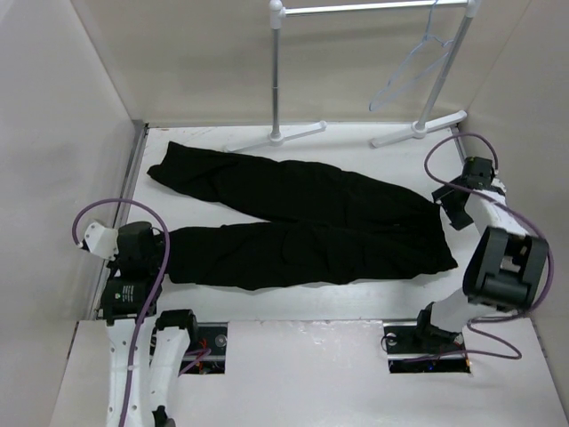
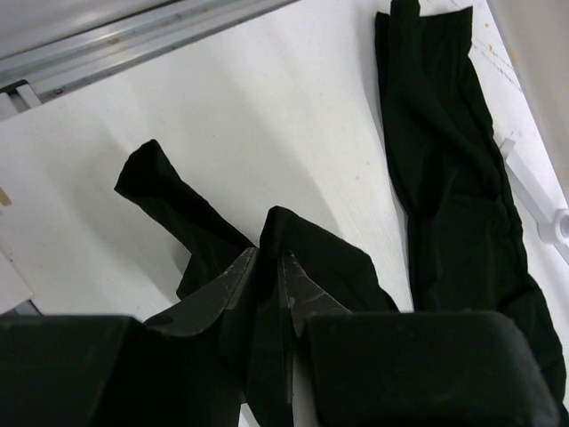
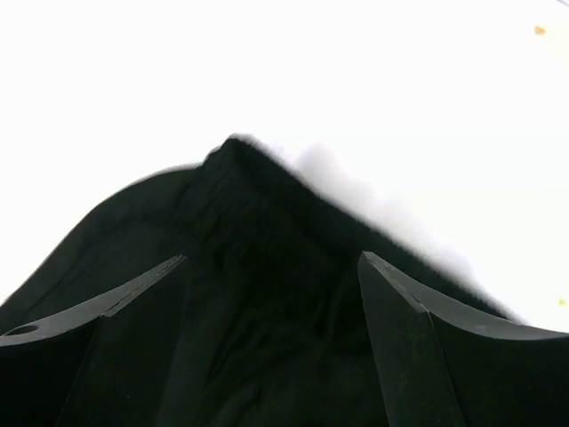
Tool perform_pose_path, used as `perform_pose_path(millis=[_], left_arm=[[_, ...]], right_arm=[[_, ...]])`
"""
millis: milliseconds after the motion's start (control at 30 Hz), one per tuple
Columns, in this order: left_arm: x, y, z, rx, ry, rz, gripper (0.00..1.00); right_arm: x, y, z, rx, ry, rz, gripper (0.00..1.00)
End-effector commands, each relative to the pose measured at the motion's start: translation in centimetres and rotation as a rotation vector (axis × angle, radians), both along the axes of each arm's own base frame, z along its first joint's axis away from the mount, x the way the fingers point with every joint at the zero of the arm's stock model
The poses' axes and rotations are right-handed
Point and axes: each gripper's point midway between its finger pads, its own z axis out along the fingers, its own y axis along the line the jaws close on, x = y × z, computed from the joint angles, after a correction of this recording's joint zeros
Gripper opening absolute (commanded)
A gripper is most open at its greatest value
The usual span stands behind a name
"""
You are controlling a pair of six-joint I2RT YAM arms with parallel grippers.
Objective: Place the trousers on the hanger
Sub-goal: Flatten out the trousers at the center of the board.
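Though limp, trousers (image 2: 444, 205) between left fingers (image 2: 222, 289).

Black trousers (image 1: 302, 218) lie flat across white worktop (image 1: 293, 302), waist at right, legs fanning left. Far leg angles toward back-left corner; near leg runs toward left edge. Left claw (image 1: 163, 253) sits at near leg's cuff, its grip hidden from above. Right claw (image 1: 449, 213) hangs at waist end. White rack (image 1: 277, 80) stands at back, feet on worktop. Pale hanger (image 1: 397, 74) hangs from rail (image 1: 373, 7) near right post.
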Motion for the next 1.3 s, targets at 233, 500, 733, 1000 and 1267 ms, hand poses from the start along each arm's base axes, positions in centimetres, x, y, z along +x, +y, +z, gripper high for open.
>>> perform_pose_path(millis=[233,500,733,1000,1267], left_arm=[[1.7,-1.3,-1.1,-0.047,-0.023,-0.059,0.12],[4.2,-1.4,-0.6,-0.049,-0.082,-0.071,0.11],[10.1,-0.4,5.3,-0.038,-0.257,-0.064,0.1],[12.4,-0.8,7.9,-0.061,-0.321,-0.102,0.1],[12.2,-0.8,4.8,-0.09,-0.255,-0.102,0.11]], right_arm=[[6.0,-1.0,-3.4,0.024,0.016,0.09,0.41],[13.9,-1.1,1.3,0.117,-0.244,0.068,0.03],[20.8,-3.6,2.6,0.266,-0.442,-0.048,0.15],[14.7,-3.4,9.4,0.045,-0.498,-0.041,0.73],[4.0,-3.5,6.6,-0.059,-0.273,-0.115,0.46]])
